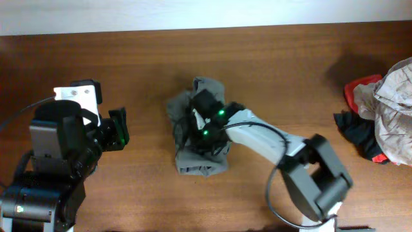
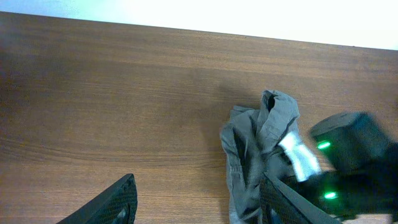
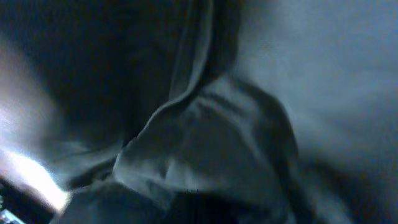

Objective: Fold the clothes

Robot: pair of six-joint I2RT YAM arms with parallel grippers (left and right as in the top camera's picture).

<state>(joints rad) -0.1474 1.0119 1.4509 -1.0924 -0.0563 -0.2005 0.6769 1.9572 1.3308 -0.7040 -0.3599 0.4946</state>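
Note:
The clothes, a grey-olive pair of shorts, lie bunched in a wrinkled heap at the middle of the table. My right gripper is pressed down into the top of the heap, shut on the fabric. Dark folds of the clothes fill the right wrist view and hide its fingers. My left gripper hovers open to the left of the heap, apart from it. In the left wrist view the clothes lie ahead and to the right of the left gripper, with bare wood between its fingers.
A pile of red, black and pale garments lies at the right edge of the wooden table. The right arm stretches from the front right across to the heap. The table's far edge meets a white wall.

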